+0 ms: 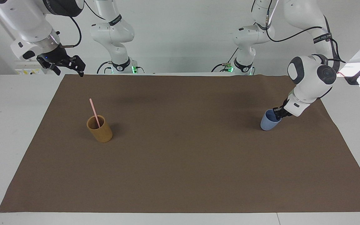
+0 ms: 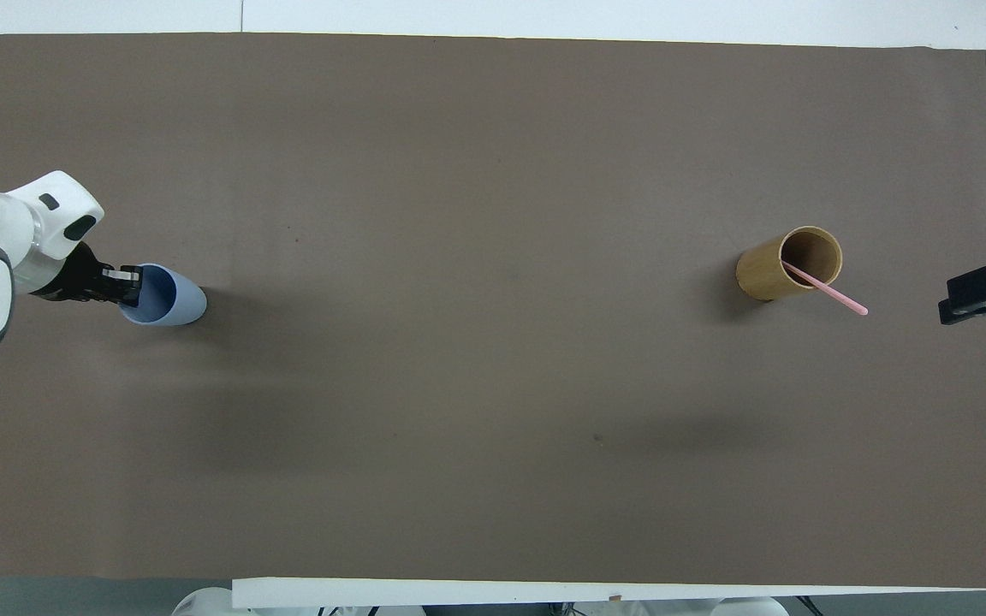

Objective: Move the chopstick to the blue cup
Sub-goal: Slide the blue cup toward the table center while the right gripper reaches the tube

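Brown mat (image 1: 180, 162) is looking like matt paper or thin cloth, faintly creased. Blue cup (image 1: 270, 121) is showing smooth, matt plastic. Tan cup (image 1: 100, 129) is appearing dull, cardboard-like. Pink chopstick (image 1: 94, 112) is looking smooth. Arm shells (image 1: 311, 78) are reading as glossy white plastic.

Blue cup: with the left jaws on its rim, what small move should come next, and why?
Probably lift the blue cup and carry it toward the tan cup. The left gripper is shut on its rim, while the chopstick stands in the tan cup at the right arm's end.
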Available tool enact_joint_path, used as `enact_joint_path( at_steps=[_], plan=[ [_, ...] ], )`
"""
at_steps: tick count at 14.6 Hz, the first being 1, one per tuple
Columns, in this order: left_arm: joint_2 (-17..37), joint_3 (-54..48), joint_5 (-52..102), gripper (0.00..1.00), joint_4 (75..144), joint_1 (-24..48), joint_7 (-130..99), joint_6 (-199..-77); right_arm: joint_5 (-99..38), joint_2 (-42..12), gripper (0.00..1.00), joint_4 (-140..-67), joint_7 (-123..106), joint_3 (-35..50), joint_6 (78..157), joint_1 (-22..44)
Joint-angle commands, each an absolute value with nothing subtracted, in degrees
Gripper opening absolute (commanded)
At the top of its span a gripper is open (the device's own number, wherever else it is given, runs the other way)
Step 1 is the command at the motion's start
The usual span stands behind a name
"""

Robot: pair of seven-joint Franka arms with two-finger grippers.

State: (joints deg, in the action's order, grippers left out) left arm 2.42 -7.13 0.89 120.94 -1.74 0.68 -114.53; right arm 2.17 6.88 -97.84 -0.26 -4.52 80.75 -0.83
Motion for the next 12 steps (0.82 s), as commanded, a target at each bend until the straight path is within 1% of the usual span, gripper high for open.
enact_joint_path(
  at_steps=[1,2,4,6,8,9,10,11,12],
  plan=[
    [0.18,-6.59,5.17,0.0,115.95,6.99,-1.31,-107.51,1.23,8.26,1.0,-99.67,0.09,-4.48,81.56,-0.97],
    [0.61,-6.68,6.14,0.0,114.01,11.12,-4.89,-106.97,1.23,8.26,1.0,-99.67,0.09,-4.48,81.56,-0.97],
    [0.97,-6.59,6.42,0.0,113.29,18.51,-12.36,-110.45,1.14,8.26,1.0,-99.67,0.26,-4.48,81.65,-0.88],
    [1.66,-6.68,6.85,0.0,112.94,22.39,-16.16,-114.16,0.88,8.26,1.0,-99.75,0.26,-4.48,81.65,-0.88],
    [5.43,-6.59,7.03,0.0,107.96,27.4,-20.88,-113.39,0.88,8.35,1.0,-100.1,0.26,-4.48,81.65,-0.88],
    [9.02,-6.59,7.03,0.0,104.62,29.68,-26.14,-113.12,0.79,8.61,1.0,-100.54,0.44,-4.48,81.65,-0.88],
    [11.31,-6.59,6.94,0.0,102.41,31.88,-29.85,-113.12,0.79,9.31,1.0,-101.68,0.61,-4.48,81.91,-0.88],
    [12.82,-6.59,6.77,0.0,101.96,33.82,-31.36,-113.9,0.53,9.66,1.0,-103.26,0.44,-4.48,83.48,-0.88],
    [14.05,-6.59,6.68,0.0,102.04,34.97,-32.51,-114.95,-1.21,9.23,1.0,-103.36,-0.26,-4.48,86.02,-0.97]
  ],
)
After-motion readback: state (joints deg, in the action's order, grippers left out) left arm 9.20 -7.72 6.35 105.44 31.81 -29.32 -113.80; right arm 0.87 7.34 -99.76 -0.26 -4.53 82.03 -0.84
